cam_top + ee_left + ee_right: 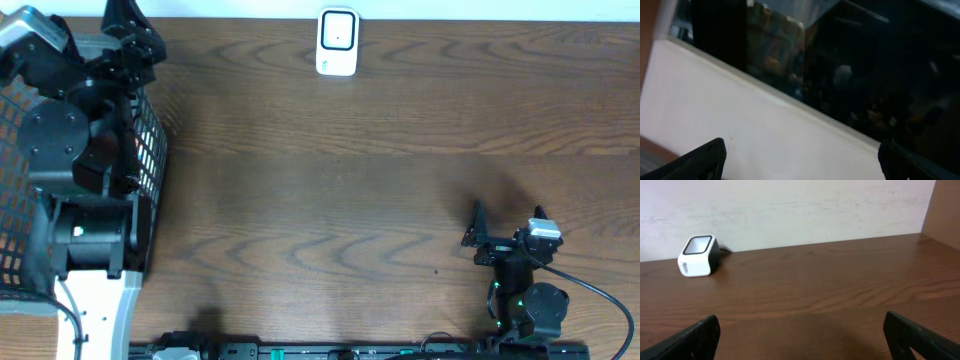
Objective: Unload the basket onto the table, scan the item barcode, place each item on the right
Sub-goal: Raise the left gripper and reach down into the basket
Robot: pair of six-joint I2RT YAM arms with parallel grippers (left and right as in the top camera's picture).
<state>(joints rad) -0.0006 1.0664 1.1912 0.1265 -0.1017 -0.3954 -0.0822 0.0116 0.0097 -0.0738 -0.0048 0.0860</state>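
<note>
Scanner (337,42) in white with a black side stands upright at the far edge of the brown desk (350,180), just before the pale wall (790,205). The left tool (801,146) is released, its two fingers wide apart and holding nothing. Its arm hangs over the grey plastic basket (152,150) at the left end of the desk. What lies inside the basket I cannot tell. The right tool (801,317) is also released and empty. It is low over the desk at the near right corner, well apart from the scanner and facing it.
</note>
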